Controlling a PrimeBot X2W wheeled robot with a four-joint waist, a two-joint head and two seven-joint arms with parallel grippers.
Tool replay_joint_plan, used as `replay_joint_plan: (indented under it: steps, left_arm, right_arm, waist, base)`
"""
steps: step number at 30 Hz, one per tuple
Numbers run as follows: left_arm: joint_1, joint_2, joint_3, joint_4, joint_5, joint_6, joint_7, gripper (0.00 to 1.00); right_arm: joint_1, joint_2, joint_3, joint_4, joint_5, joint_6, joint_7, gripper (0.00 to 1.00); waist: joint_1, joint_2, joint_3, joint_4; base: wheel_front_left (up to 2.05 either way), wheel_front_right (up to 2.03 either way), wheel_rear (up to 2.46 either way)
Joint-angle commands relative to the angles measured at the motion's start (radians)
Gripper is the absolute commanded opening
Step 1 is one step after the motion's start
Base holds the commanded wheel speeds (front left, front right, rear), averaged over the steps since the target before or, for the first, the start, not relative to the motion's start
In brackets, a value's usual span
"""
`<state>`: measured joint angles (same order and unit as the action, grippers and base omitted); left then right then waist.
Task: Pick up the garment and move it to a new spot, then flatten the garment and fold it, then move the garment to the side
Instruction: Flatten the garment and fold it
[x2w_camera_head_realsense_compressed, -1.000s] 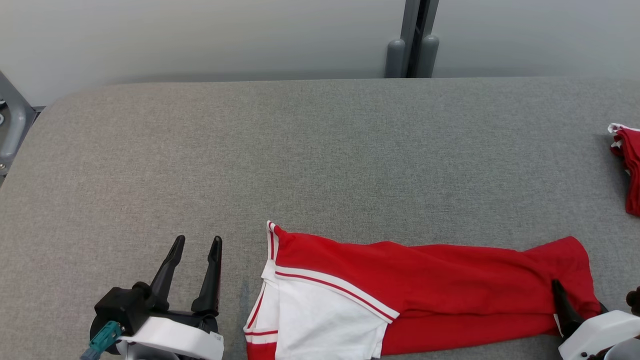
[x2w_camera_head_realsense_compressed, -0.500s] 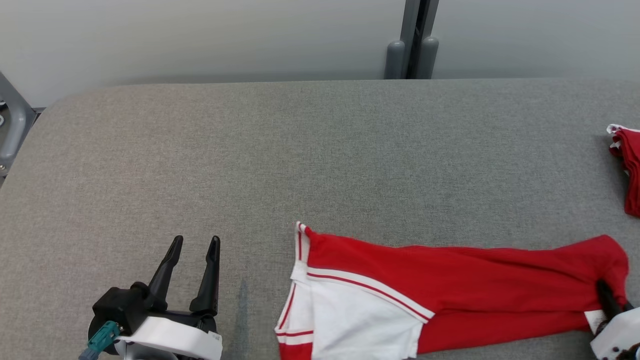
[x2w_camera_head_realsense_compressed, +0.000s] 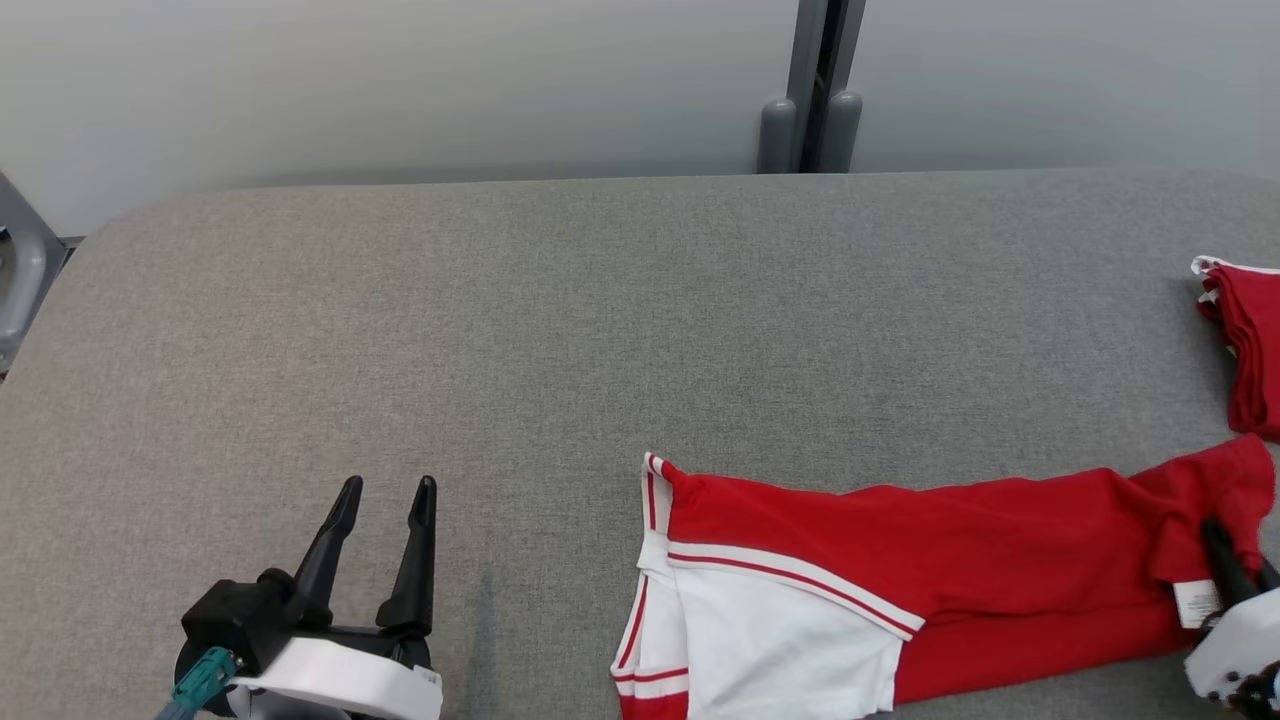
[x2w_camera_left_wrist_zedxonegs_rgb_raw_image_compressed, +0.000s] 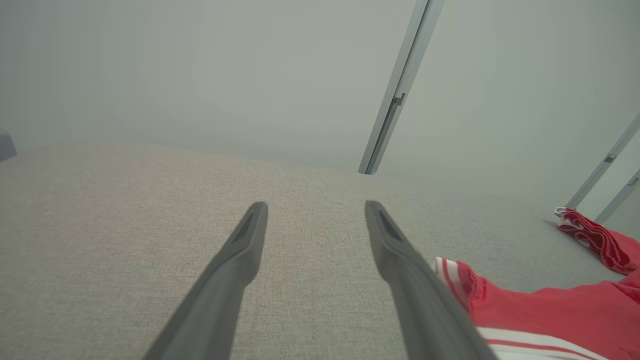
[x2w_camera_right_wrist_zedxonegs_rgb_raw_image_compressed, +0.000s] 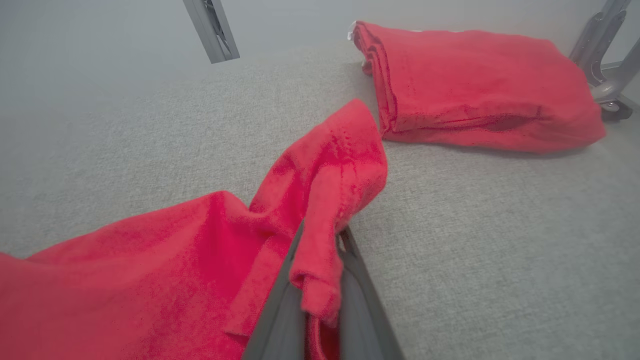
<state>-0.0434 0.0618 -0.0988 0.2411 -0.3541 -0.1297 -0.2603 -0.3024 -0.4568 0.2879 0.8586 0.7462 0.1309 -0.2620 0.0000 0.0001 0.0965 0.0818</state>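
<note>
The garment (x2w_camera_head_realsense_compressed: 900, 570), red with a white panel and striped trim, lies folded lengthwise along the near edge of the grey table (x2w_camera_head_realsense_compressed: 500, 330). My right gripper (x2w_camera_head_realsense_compressed: 1218, 535) is shut on its right end, and a white label shows beside the dark finger. In the right wrist view the red cloth (x2w_camera_right_wrist_zedxonegs_rgb_raw_image_compressed: 175, 270) bunches up between the closed fingers (x2w_camera_right_wrist_zedxonegs_rgb_raw_image_compressed: 280, 320) and rises slightly off the table. My left gripper (x2w_camera_head_realsense_compressed: 390, 487) rests open at the lower left, well left of the garment's striped corner (x2w_camera_left_wrist_zedxonegs_rgb_raw_image_compressed: 540, 310). Nothing sits between the fingers of the left gripper (x2w_camera_left_wrist_zedxonegs_rgb_raw_image_compressed: 315, 207).
A second red cloth (x2w_camera_head_realsense_compressed: 1250, 340), folded, lies at the table's right edge just beyond the held end (x2w_camera_right_wrist_zedxonegs_rgb_raw_image_compressed: 475, 85). A grey post (x2w_camera_head_realsense_compressed: 805, 110) stands behind the table against the pale wall. A metal frame (x2w_camera_right_wrist_zedxonegs_rgb_raw_image_compressed: 600, 75) sits off the right side.
My right gripper has closed on the garment's right end and dragged the whole garment to the right. The left gripper stays put. The head camera has shifted slightly.
</note>
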Motion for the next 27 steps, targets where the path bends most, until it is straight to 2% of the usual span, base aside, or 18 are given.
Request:
replay_joint_plan:
  steps: [1, 4, 5, 12, 20, 27]
  left_arm:
    - [0.008, 0.003, 0.009, 0.0, -0.005, -0.001, -0.005, 1.0]
    - [0.012, 0.001, 0.011, 0.0, -0.006, -0.001, -0.005, 1.0]
    - [0.018, -0.001, 0.018, 0.004, -0.019, -0.001, -0.005, 1.0]
    - [0.033, -0.005, 0.027, 0.015, -0.046, -0.001, -0.005, 1.0]
    - [0.039, -0.008, 0.029, 0.031, -0.072, -0.001, -0.005, 1.0]
    - [0.041, -0.009, 0.021, 0.04, -0.078, -0.001, -0.005, 1.0]
  right_arm:
    - [0.011, 0.005, 0.038, -0.034, -0.011, 0.0, -0.003, 0.0]
    - [0.014, 0.014, 0.112, -0.111, 0.011, 0.0, 0.009, 0.0]
    - [0.015, 0.036, 0.171, -0.22, 0.072, 0.0, 0.044, 0.0]
    - [0.03, 0.049, 0.329, -0.508, 0.179, 0.0, 0.162, 0.0]
    - [0.06, 0.107, 0.394, -0.625, 0.221, 0.0, 0.199, 0.0]
    - [0.053, 0.194, 0.432, -0.557, 0.223, 0.0, 0.181, 0.0]
  waist:
    - [0.0, -0.0001, -0.007, -0.01]
    - [0.0, -0.0001, -0.019, -0.022]
    - [0.0, -0.0001, -0.032, -0.035]
    - [0.0, -0.0001, -0.059, -0.049]
    - [0.0, -0.0001, -0.081, -0.021]
    - [0.0, -0.0001, -0.088, 0.028]
  base:
    - [0.0, 0.0, 0.0]
    - [0.0, 0.0, 0.0]
    - [0.0, 0.0, 0.0]
    - [0.0, 0.0, 0.0]
    - [0.0, 0.0, 0.0]
    - [0.0, 0.0, 0.0]
